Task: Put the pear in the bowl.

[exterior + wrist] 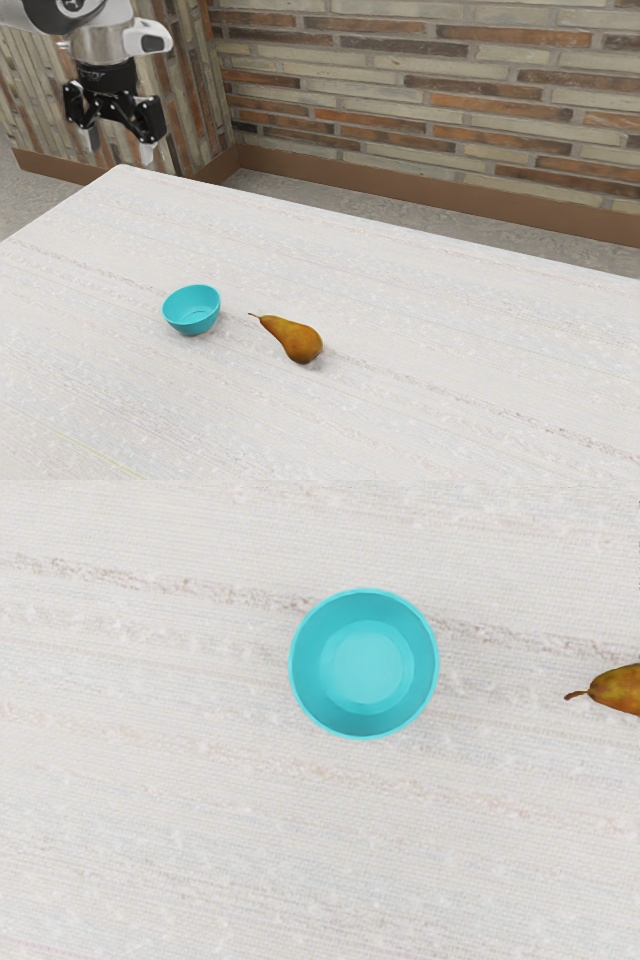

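Note:
My gripper (120,152) hangs high at the exterior view's upper left, its two fingers apart with nothing between them. A turquoise bowl (191,310) stands upright on the table, well below the gripper and toward the exterior view's right of it. The brown-orange pear (296,340) lies on its side a short way from the bowl, stem pointing toward it, not touching. In the wrist view the bowl (366,666) holds nothing, and the stem end of the pear (617,689) appears, the rest of it cut off.
The whitish wood-grained table (420,400) carries the bowl and pear. Its far edge runs across the exterior view, with a brick wall (430,100) standing behind it beyond a strip of floor.

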{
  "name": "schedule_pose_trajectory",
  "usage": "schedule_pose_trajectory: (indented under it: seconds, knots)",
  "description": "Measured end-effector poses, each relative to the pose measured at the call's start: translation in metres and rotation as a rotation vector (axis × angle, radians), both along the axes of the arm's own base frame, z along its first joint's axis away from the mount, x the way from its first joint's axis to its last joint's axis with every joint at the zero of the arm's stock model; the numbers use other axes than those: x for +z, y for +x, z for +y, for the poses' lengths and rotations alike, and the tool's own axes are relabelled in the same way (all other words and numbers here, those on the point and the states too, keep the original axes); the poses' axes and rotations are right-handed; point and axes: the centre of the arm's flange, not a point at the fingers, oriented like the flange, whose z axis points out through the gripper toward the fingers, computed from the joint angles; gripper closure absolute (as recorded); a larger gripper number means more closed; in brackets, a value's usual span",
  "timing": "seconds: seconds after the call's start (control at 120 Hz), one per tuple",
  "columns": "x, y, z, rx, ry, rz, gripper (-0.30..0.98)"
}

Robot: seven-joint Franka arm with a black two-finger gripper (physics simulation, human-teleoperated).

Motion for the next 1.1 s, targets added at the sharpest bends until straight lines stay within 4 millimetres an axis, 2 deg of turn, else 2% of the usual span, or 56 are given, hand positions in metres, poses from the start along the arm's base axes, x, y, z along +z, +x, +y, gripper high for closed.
schedule_pose_trajectory:
  seconds: [0.108, 0.242, 0.333, 0.483, 0.558, 0.633, 0.808, 0.933, 1.1]
  knots:
    - [-0.001, 0.005, 0.002, 0.004, 0.001, -0.039, 0.0]
    - [-0.022, 0.022, -0.006, -0.002, -0.018, -0.038, 0.0]
    - [-0.059, 0.045, -0.016, 0.014, -0.044, 0.004, 0.0]
    - [-0.127, 0.061, -0.07, 0.132, -0.198, 0.047, 0.0]
    - [-0.17, 0.06, -0.077, 0.264, -0.262, 0.081, 0.0]
    - [-0.201, 0.062, -0.08, 0.4, -0.311, 0.097, 0.0]
    - [-0.24, 0.063, -0.083, 0.662, -0.359, 0.108, 0.0]
    - [-0.272, 0.052, -0.083, 0.836, -0.353, 0.144, 0.0]
    - [-0.288, 0.058, -0.082, 1.017, -0.346, 0.135, 0.0]
